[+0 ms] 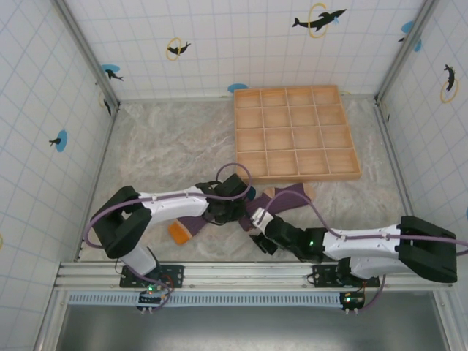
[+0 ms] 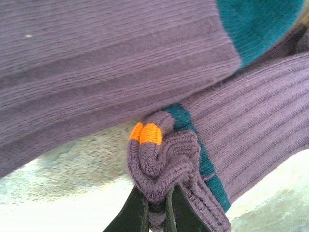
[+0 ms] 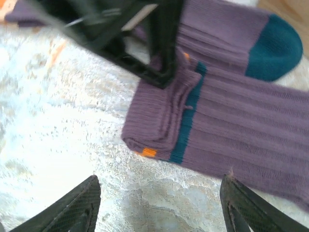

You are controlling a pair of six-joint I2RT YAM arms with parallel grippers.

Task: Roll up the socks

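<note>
Two purple socks with teal and orange marks lie crossed near the table's front. One [image 1: 291, 196] stretches right; the other [image 1: 191, 224] runs left and ends in an orange patch [image 1: 178, 232]. My left gripper [image 2: 157, 213] is shut on the bunched purple cuff [image 2: 164, 162], the knit squeezed between its dark fingers [image 2: 131, 215]. In the top view the left gripper [image 1: 221, 210] sits over where the socks meet. My right gripper [image 3: 159, 208] hangs open over bare table just short of the folded cuff [image 3: 161, 116], with nothing between its fingertips [image 3: 72, 208]. A teal toe [image 3: 275, 48] shows behind it.
A wooden tray [image 1: 298, 176] with several square compartments sits at the back right, its near rim close to the right sock. Tiled walls enclose the marbled table [image 1: 168, 146]. The two arms nearly touch at the socks, the right gripper [image 1: 258, 228] beside the left.
</note>
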